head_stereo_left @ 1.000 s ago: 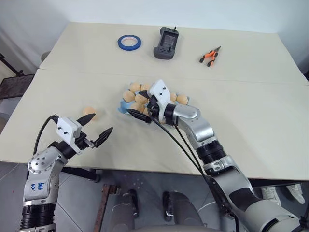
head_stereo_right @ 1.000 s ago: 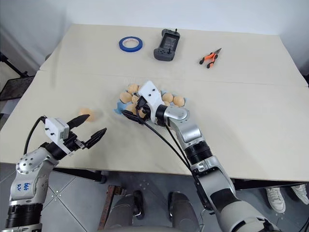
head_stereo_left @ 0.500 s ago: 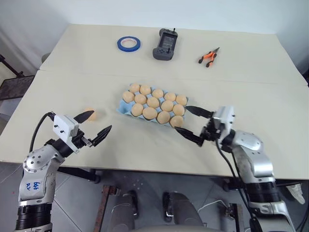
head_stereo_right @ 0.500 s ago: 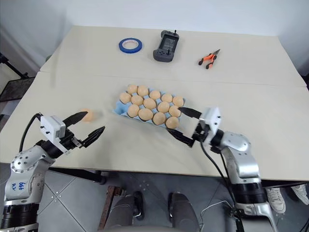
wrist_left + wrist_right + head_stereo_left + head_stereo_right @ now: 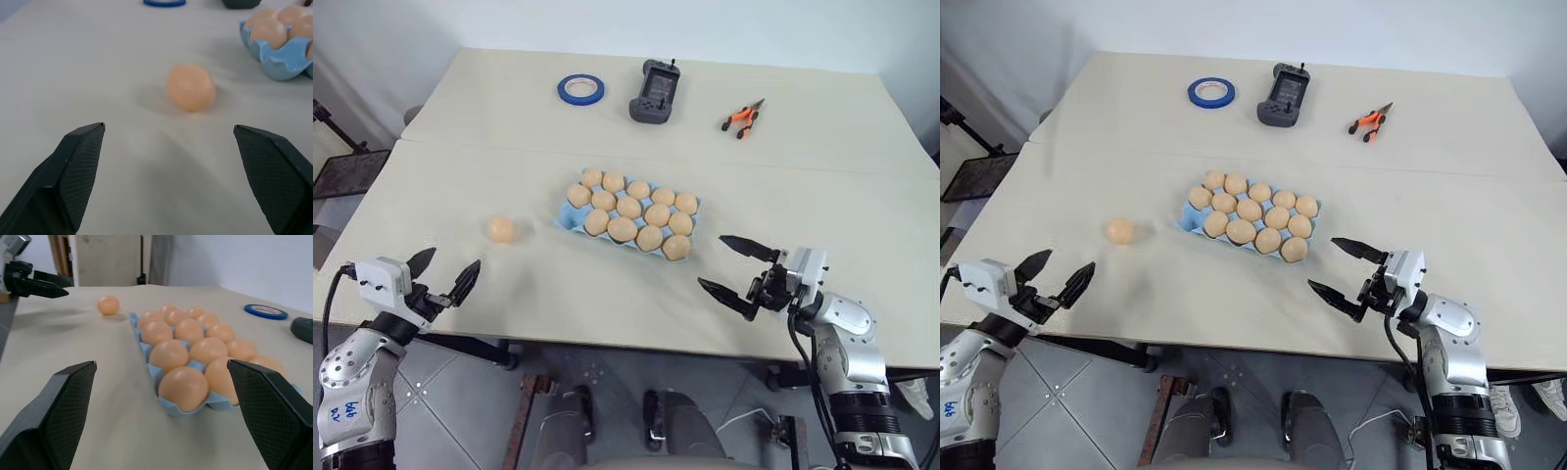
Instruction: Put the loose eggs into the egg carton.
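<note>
The table [image 5: 822, 186] was seen with the egg carton [image 5: 570, 217] near its middle, its cups filled with eggs except for the one at the near left corner. 1 loose egg [image 5: 501, 229] was left lying on the bare tabletop, just beside the carton on the robot's left and apart from it. The left gripper [image 5: 443, 278] was held at the near table edge with its 2 fingers spread wide and nothing between them; the egg lay straight ahead of them, roughly centred in the gap. The right gripper [image 5: 732, 266] was likewise spread and empty, across the carton from the egg. The left arm was judged much the nearer.
</note>
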You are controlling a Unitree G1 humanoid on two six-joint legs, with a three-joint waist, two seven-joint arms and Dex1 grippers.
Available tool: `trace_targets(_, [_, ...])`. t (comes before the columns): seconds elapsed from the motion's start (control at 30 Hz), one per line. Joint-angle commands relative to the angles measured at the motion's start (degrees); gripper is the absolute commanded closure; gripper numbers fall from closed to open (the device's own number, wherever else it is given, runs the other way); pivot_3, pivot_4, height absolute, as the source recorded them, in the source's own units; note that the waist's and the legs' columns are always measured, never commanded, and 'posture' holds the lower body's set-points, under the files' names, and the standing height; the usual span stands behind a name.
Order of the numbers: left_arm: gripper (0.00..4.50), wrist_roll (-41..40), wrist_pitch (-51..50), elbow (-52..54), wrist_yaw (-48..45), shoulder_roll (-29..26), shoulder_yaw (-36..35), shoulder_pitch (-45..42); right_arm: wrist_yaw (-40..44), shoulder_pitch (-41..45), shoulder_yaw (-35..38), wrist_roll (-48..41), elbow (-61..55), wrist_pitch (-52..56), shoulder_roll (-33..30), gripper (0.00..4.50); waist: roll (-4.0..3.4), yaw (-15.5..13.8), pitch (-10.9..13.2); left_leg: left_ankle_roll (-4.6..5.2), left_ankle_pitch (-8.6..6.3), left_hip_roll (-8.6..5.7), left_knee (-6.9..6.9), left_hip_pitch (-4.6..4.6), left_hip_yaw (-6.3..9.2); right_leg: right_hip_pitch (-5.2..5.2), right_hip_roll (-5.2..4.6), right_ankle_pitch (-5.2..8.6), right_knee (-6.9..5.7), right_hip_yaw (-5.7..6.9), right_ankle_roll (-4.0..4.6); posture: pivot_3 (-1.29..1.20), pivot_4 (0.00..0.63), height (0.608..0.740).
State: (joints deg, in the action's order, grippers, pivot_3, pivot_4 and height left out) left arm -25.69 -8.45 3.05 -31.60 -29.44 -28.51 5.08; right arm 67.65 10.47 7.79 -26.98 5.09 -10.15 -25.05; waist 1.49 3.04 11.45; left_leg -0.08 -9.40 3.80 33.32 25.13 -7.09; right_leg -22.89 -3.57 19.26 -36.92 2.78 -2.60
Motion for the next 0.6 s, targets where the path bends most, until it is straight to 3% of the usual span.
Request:
trace_targets(0.03, [0.0,-1.41,-0.86,3.13,1.08,0.44,-0.77,0.22,0.98,0.37,0.51,-1.86,-0.57,-0.01,-0.84,0.02,0.0,-0.08,0.0,0.0,0.0,-0.01,-0.04,0.0,0.0,0.01,-0.02,0.0,0.05,0.0,0.0,0.0,0.15,0.74])
trace_targets(0.23, [0.0,-0.66,-3.0,2.27,1.68,0.04,3.73,-6.44,0.72,1.6,-0.14,-1.57,-0.63,-0.3,-0.18,0.02,0.0,-0.29,0.0,-0.01,-0.01,-0.03,-0.14,0.01,0.03,0.01,-0.04,0.0,0.14,0.05,0.02,0.0,0.15,0.74])
trace_targets(0.6, [0.0,9.36,-0.48,-17.53,5.52,0.46,12.16,-23.98,-1.15,2.28,-2.06,-0.61,-0.84,-0.24,0.98,0.02,0.0,-0.94,0.0,0.01,0.01,-0.04,-0.01,-0.03,0.0,0.09,0.04,-0.03,0.01,0.11,-0.06,0.0,0.15,0.74])
